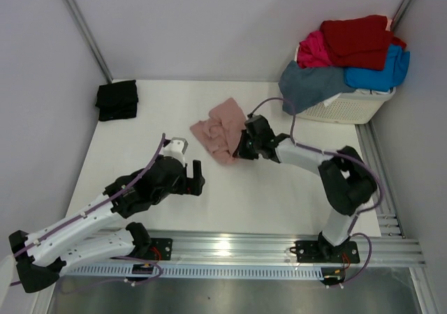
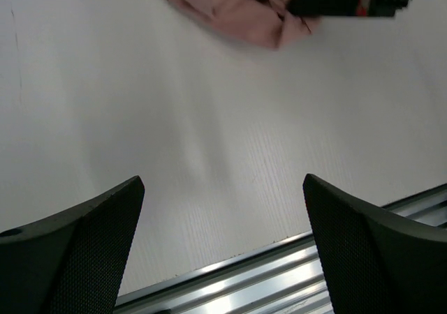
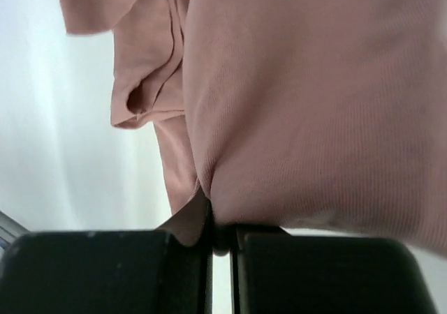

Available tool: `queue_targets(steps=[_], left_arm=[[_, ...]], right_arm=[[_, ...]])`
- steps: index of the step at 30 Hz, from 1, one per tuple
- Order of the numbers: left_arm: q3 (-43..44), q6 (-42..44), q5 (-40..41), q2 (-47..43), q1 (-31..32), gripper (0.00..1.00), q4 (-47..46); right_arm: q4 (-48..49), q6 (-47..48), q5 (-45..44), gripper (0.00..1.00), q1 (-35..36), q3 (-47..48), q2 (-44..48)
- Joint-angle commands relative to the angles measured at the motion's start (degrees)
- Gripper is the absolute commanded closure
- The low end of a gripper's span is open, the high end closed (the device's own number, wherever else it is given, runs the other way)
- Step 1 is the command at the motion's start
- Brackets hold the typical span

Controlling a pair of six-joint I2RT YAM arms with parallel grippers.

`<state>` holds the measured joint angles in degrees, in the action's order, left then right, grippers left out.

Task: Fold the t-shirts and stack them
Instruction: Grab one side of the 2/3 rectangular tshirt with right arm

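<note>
From the top view I see the dusty-pink t-shirt (image 1: 220, 134) lying crumpled on the white counter (image 1: 279, 195). My right gripper (image 1: 241, 146) is at the shirt's right edge. The left gripper (image 1: 194, 176) is below and to the left of the shirt, apart from it. A folded black t-shirt (image 1: 116, 100) lies well to the left of the pink one. To its upper right stands the white laundry basket (image 1: 349, 108), heaped with a red t-shirt (image 1: 356, 40), a magenta t-shirt (image 1: 314, 51), a bright-blue t-shirt (image 1: 380, 73) and a slate-blue t-shirt (image 1: 311, 85).

On the left wrist view my fingers (image 2: 91, 237) stand wide apart over bare counter, with nothing between them. The pink shirt is at the top of the view.

On the right wrist view the fingers (image 3: 105, 272) are pressed together, clamping a fold of the pink shirt's edge. The rest of the cloth bunches beyond them.
</note>
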<state>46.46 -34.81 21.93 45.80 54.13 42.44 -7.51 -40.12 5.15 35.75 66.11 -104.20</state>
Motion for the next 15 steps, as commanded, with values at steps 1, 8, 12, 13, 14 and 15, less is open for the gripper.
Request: queue_targets(steps=[1,8,12,13,14,15], left_arm=[[5.13,3.51,4.35,1.57,-1.65,0.01,-1.47],[5.93,3.08,0.22,5.26,-4.03,0.01,-3.41],[6.01,2.73,-0.84,6.58,-4.21,0.01,-3.06],[6.1,2.64,-1.01,6.58,-4.21,0.01,-2.89],[6.19,2.73,-1.02,6.41,-4.21,0.01,-2.71],[6.1,2.73,-1.02,6.14,-4.21,0.01,-2.62]], right_arm=[[-11.72,7.15,-7.12,1.0,1.78,-6.85,10.4],[-23.34,13.83,-19.82,1.0,-8.39,-11.44,27.72],[-23.69,16.47,-20.62,1.0,-14.21,-6.79,26.7],[-23.69,16.65,-20.09,1.0,-14.13,-4.52,25.73],[-22.82,16.65,-18.09,1.0,-13.95,-3.71,25.02],[-21.86,16.74,-17.11,1.0,-13.17,-3.18,24.32]])
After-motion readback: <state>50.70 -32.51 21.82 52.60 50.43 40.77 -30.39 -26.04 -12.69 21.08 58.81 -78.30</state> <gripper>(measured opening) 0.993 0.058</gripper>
